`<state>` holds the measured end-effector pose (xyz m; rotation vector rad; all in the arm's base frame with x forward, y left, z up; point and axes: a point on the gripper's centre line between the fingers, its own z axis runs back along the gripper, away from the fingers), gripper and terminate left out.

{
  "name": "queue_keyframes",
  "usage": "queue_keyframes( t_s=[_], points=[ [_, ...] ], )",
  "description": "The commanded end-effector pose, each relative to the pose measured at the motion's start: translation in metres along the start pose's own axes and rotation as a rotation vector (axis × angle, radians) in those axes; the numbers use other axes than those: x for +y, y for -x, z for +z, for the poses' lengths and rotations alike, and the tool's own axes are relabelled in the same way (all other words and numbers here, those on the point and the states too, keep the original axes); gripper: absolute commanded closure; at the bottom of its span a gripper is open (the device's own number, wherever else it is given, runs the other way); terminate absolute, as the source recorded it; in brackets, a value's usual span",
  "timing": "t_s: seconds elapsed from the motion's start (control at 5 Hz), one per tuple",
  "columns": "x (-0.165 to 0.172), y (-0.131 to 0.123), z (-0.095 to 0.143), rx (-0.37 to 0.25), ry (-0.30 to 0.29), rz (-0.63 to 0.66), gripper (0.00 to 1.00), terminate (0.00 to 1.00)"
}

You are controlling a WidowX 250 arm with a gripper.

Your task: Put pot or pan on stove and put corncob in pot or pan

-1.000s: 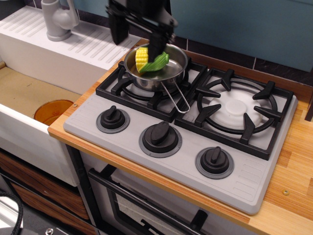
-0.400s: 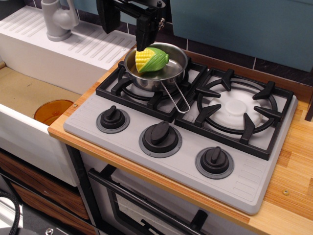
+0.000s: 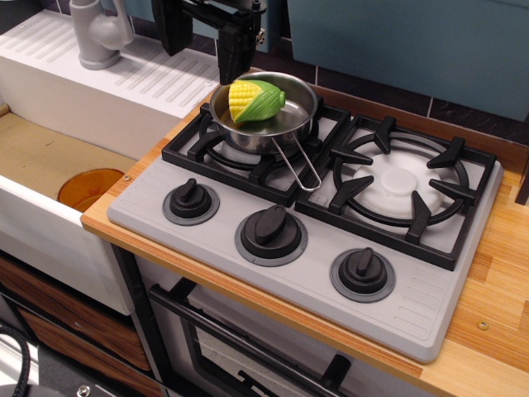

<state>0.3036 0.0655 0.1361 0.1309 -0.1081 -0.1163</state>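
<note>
Light wooden worktop (image 3: 488,331), grey two-burner stove (image 3: 314,248) sitting directly on it, bare wood strip along the front edge and at the right, white sink basin (image 3: 50,223) adjoining the worktop's left end

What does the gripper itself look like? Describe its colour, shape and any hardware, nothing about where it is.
The gripper is matte black throughout, with two flat, blocky rectangular fingers hanging from a black bracket body. A small silver metal fitting shows on its right side, near the top of the frame. No cables or printed markings are visible; the upper part is cut off by the image edge.
</note>
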Motion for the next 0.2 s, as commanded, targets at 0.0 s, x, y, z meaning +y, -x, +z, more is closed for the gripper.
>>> queue_keyframes(
  t_s=[0.0],
  points=[
    [0.0048,-0.0113,0.0266,-0.084,-0.026,0.012,0.00,1.00]
  ],
)
